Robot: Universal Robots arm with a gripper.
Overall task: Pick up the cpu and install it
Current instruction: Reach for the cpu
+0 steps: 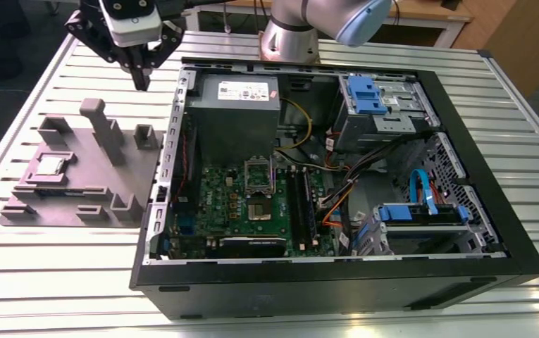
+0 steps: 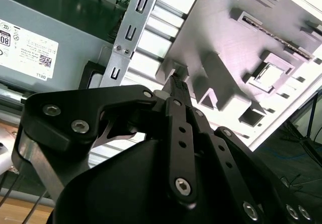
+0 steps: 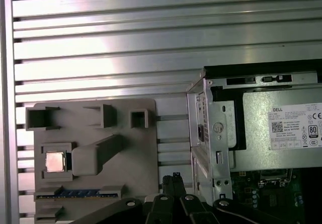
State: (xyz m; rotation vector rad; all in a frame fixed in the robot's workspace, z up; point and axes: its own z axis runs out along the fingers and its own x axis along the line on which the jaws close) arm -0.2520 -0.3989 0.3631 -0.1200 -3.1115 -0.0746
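Hovering tool (image 1: 142, 81) closed; cpu (image 1: 51, 165) sits in block (image 1: 91, 176).

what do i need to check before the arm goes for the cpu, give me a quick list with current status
1. The cpu sits flat in its recess on the grey block: ok.
2. Nothing lies on top of the cpu: ok.
3. The gripper is empty: ok.
4. Fingers are open for the pick: not ok, they are shut.
5. Gripper is above the cpu: not ok, it hangs over the table between the block and the computer case.
6. The socket on the green board is open and empty: ok.
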